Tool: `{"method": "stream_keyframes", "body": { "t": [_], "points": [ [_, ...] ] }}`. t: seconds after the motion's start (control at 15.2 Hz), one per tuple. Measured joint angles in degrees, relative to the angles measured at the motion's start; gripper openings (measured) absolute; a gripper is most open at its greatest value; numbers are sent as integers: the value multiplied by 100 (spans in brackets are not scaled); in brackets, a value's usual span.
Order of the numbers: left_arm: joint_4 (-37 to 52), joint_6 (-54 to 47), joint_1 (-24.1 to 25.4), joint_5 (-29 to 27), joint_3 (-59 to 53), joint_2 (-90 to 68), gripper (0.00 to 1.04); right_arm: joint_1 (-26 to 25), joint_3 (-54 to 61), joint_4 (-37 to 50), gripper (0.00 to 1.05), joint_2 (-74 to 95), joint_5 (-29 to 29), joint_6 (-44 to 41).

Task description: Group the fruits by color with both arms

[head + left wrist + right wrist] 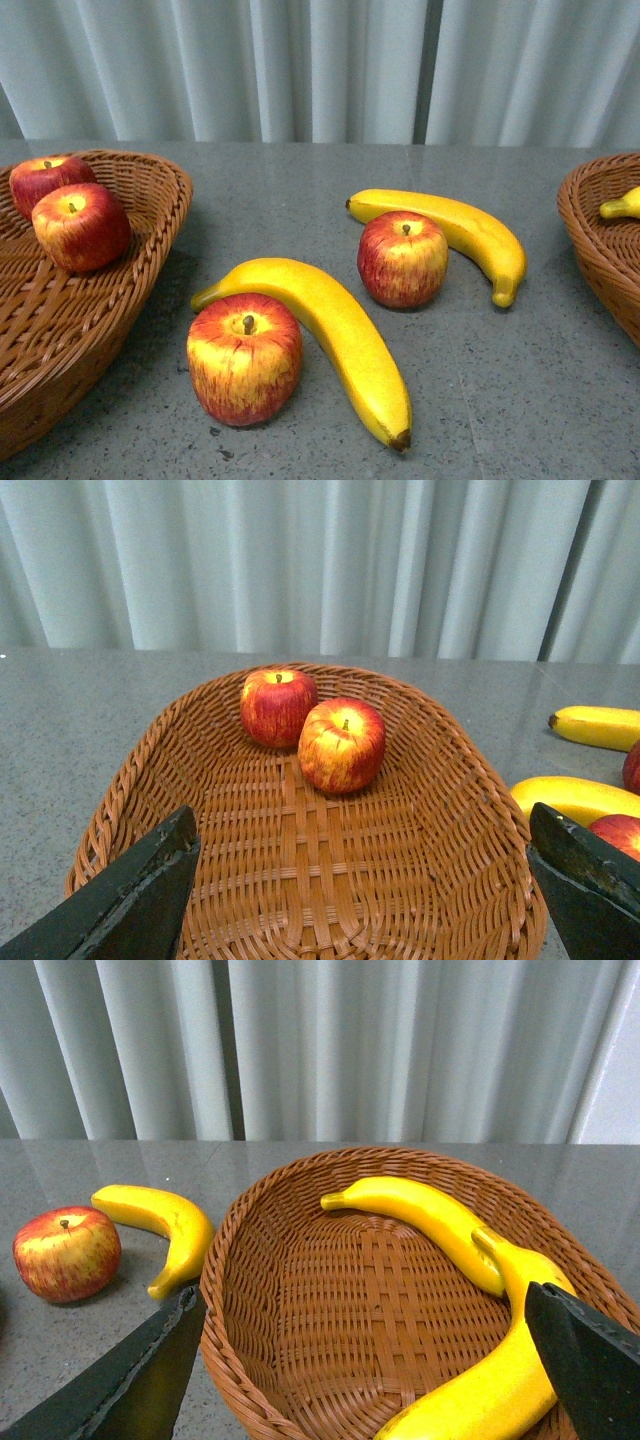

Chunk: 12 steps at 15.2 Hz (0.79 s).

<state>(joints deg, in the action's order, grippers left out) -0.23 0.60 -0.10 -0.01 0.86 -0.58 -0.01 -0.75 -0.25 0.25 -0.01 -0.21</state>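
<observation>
Grey bench (500,400): speckled stone. It carries two baskets and some loose fruit.
Curtain (330,60): pale, with folds, behind the far edge of the bench.
Left basket (150,200): brown wicker, at the left edge. Two red apples sit in it.
Back apple (48,180): in the left basket, on the far side.
Front apple (80,226): in the left basket, touching the back apple.
Right basket (590,230): brown wicker, at the right edge. The right wrist view shows two bananas in it.
Short banana (420,1215): lies across the right basket.
Long banana (500,1380): in the right basket too, its tip resting on the short banana.
Near apple (244,357): red and yellow, loose on the bench, in the middle and close to the robot.
Near banana (335,330): bends around the far and right side of the near apple and touches it.
Far apple (403,257): loose on the bench, further back and to the right.
Far banana (450,230): curls behind the far apple, just beside it.
Left pincer (362,820): spread wide with nothing in it. Its dark fingers (140,890) show on each side of the left basket.
Right pincer (362,1300): spread wide with nothing in it, with the right basket between its fingers.
</observation>
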Motion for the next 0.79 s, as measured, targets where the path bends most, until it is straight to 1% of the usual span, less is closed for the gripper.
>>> {"method": "stream_keyframes", "body": {
  "t": [0.26, 0.33, 0.39, 0.46, 0.53, 0.66, 0.72, 0.79],
  "points": [
    [0, 0, 0, 0, 0, 0, 98, 0, 0, -2, 98, 0, 0, 0],
    [-686, 212, -369, -931, 229, -306, 98, 0, 0, -2, 98, 0, 2, 2],
    [-1060, 553, -892, -2334, 638, -1285, 98, 0, 0, 0, 98, 0, 2, 22],
    [-437, 531, -623, -3180, 732, -1805, 98, 0, 0, 13, 98, 0, -7, 20],
    [223, 365, -286, -3189, 820, -2135, 98, 0, 0, -11, 98, 0, 4, 20],
    [1733, -153, 232, -1895, 1530, -3484, 98, 0, 0, -2, 98, 0, 0, 20],
    [2188, -393, 234, -1408, 1851, -4162, 98, 0, 0, -7, 98, 0, 2, 20],
    [2337, -592, 61, -789, 2304, -4903, 98, 0, 0, -4, 98, 0, 2, 20]
  ]
}}
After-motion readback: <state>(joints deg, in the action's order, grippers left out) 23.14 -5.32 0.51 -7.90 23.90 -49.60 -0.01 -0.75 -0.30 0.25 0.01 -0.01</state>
